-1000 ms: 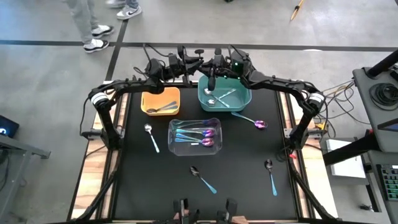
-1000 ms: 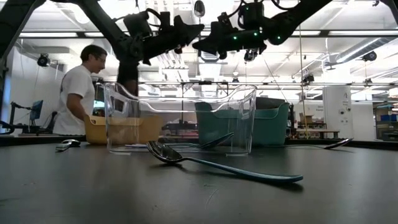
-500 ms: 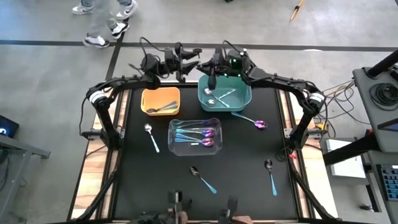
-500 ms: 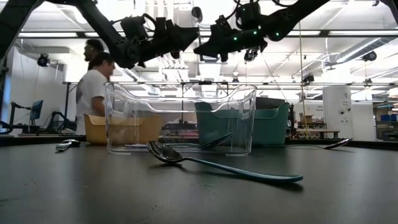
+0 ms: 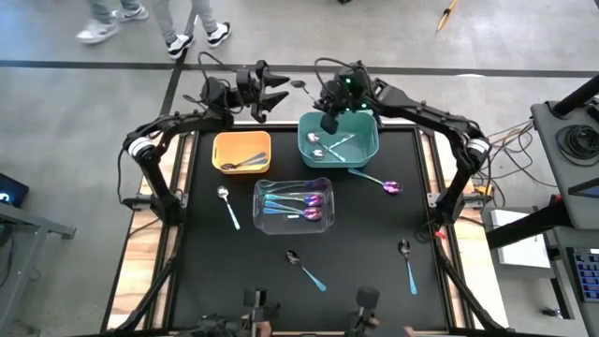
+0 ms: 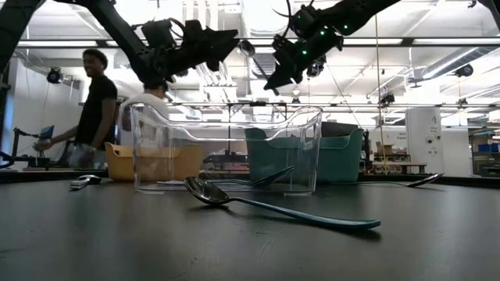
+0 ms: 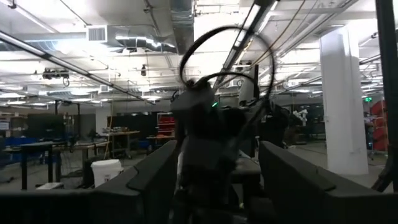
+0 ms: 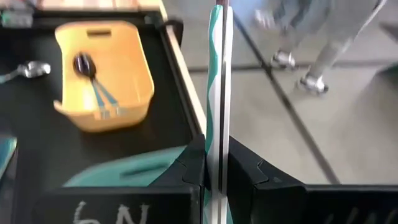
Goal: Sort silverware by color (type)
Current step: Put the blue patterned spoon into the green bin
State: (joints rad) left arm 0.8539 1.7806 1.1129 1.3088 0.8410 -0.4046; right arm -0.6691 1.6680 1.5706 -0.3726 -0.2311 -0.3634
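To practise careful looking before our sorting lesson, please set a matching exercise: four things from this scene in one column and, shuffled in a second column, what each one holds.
Things
1. orange bin
2. teal bin
3. clear bin
4. right gripper

Holds
A. purple-bowled spoons
B. a single spoon handle, clamped between shut fingers
C. dark-bowled spoons
D. silver-bowled spoons

Pairs: 1-C, 2-D, 3-A, 4-B

Overhead, table-level, two wrist views
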